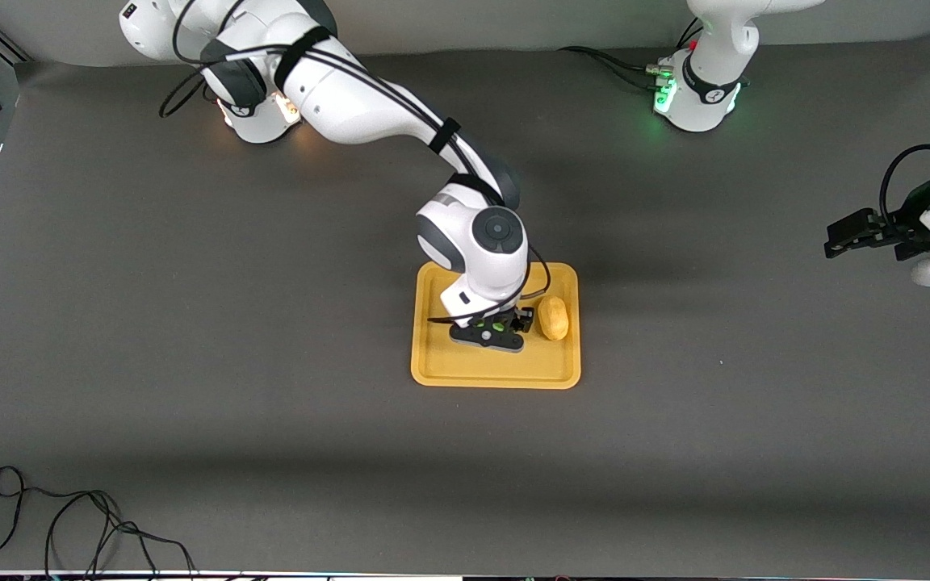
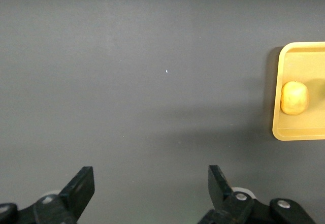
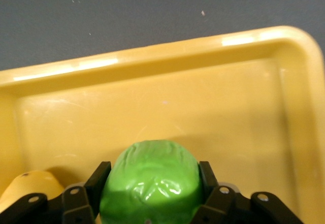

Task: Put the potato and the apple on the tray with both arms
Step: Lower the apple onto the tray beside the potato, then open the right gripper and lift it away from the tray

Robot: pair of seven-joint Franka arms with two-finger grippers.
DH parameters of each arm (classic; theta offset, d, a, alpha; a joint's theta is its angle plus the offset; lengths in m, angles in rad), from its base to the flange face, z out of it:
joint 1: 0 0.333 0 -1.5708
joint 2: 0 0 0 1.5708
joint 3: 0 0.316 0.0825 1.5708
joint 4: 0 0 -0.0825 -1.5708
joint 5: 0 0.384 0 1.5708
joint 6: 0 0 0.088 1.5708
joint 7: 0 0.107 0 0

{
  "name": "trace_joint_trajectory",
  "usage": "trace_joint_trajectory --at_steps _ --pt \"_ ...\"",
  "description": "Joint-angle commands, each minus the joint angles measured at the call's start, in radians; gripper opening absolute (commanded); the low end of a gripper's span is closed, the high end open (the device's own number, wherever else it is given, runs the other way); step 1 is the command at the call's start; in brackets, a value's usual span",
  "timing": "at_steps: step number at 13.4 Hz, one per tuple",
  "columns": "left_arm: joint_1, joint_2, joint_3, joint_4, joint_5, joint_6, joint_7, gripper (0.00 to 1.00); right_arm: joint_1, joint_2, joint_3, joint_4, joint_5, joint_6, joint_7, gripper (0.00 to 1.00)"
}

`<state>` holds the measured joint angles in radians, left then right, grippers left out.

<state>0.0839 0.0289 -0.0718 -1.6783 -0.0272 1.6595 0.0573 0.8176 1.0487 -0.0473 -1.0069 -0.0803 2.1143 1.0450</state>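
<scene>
The yellow-orange tray (image 1: 494, 378) lies in the middle of the table. The potato (image 1: 553, 318) lies in it, at the side toward the left arm's end. My right gripper (image 1: 491, 332) is low above the tray beside the potato, shut on the green apple (image 3: 150, 181). In the right wrist view the fingers (image 3: 101, 176) press both sides of the apple over the tray floor (image 3: 152, 107), with the potato (image 3: 28, 183) close by. My left gripper (image 1: 836, 240) waits open and empty over bare table at the left arm's end; its view (image 2: 151, 176) shows the tray (image 2: 304, 61) and potato (image 2: 294, 98) farther off.
A loose black cable (image 1: 69, 524) lies at the table edge nearest the front camera, toward the right arm's end. The two arm bases (image 1: 699, 97) stand along the table edge farthest from that camera. The right arm's wrist (image 1: 481, 250) hangs over the tray.
</scene>
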Motion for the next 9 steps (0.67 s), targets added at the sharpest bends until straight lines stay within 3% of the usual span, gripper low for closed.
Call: trace_joint_trajectory --at_steps 1,7,8,9 --pt "0.002 -0.010 0.000 -0.017 0.010 0.014 0.018 1.00 0.003 0.020 -0.005 -0.004 -0.036 0.044 0.029 0.47" --pt "-0.009 -0.032 -0.003 -0.081 0.044 0.085 0.036 1.00 -0.008 0.010 -0.005 -0.021 -0.039 0.050 0.026 0.50" --pt "-0.010 -0.033 -0.005 -0.086 0.049 0.085 0.036 1.00 -0.008 0.010 -0.005 -0.021 -0.039 0.050 0.027 0.82" --pt "-0.009 -0.033 -0.005 -0.086 0.049 0.083 0.038 1.00 -0.011 0.010 -0.005 -0.021 -0.038 0.050 0.027 1.00"
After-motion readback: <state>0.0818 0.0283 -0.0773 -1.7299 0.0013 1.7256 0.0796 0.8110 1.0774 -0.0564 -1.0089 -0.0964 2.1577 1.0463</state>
